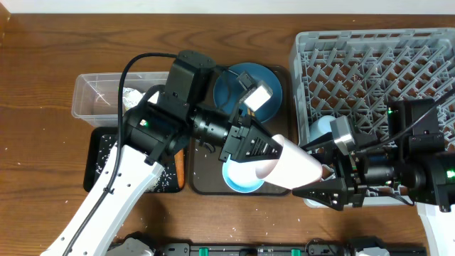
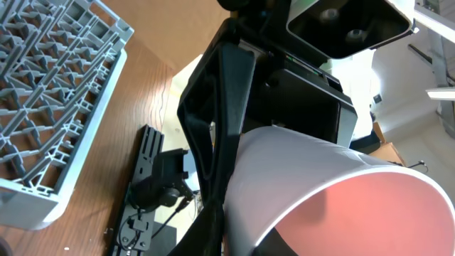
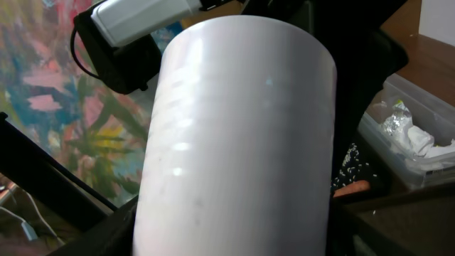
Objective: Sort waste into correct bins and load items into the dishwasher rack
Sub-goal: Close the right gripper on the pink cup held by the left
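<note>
My left gripper (image 1: 272,152) is shut on the rim of the pink cup (image 1: 295,168), white outside and pink inside. It holds the cup on its side above the brown tray, base toward the right. The cup's pink inside shows in the lower right of the left wrist view (image 2: 370,213), beside a black finger (image 2: 220,142). My right gripper (image 1: 311,173) is open, its fingers straddling the cup's base with gaps. The cup's white wall fills the right wrist view (image 3: 234,142). The grey dishwasher rack (image 1: 377,64) holds a light blue cup (image 1: 323,132). The chopsticks are partly in view at the dark blue dish.
A light blue bowl (image 1: 240,180) and a dark blue dish (image 1: 245,89) sit on the brown tray (image 1: 206,181). The clear tub (image 1: 96,99) holds white tissue (image 3: 419,142). The black tray (image 1: 103,160) has rice. An orange carrot (image 1: 183,167) lies beside it.
</note>
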Controlling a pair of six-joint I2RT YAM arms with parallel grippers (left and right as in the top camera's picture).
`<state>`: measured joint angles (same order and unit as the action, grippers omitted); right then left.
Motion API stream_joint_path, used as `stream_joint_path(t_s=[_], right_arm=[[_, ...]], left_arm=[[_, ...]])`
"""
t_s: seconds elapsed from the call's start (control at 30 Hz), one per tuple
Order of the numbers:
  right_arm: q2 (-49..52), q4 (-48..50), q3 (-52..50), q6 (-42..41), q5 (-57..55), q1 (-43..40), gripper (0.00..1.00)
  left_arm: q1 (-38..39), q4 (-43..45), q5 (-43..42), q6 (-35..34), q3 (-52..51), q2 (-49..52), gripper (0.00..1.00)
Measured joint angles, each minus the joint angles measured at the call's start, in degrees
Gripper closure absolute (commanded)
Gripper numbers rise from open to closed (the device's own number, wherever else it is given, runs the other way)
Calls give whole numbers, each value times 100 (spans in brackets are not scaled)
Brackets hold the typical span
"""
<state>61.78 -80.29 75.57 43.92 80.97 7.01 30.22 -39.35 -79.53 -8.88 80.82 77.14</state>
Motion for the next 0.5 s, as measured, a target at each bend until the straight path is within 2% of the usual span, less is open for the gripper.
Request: stream_joint_path(t_s=[0.23,0.5], right_arm=[[0,345,0,-20,4,0,37],[11,1027,-4,-584,-175,0,38]], left_arm=[[0,-732,70,426,0,0,86],[20,-1163,688,599,0,0,83]])
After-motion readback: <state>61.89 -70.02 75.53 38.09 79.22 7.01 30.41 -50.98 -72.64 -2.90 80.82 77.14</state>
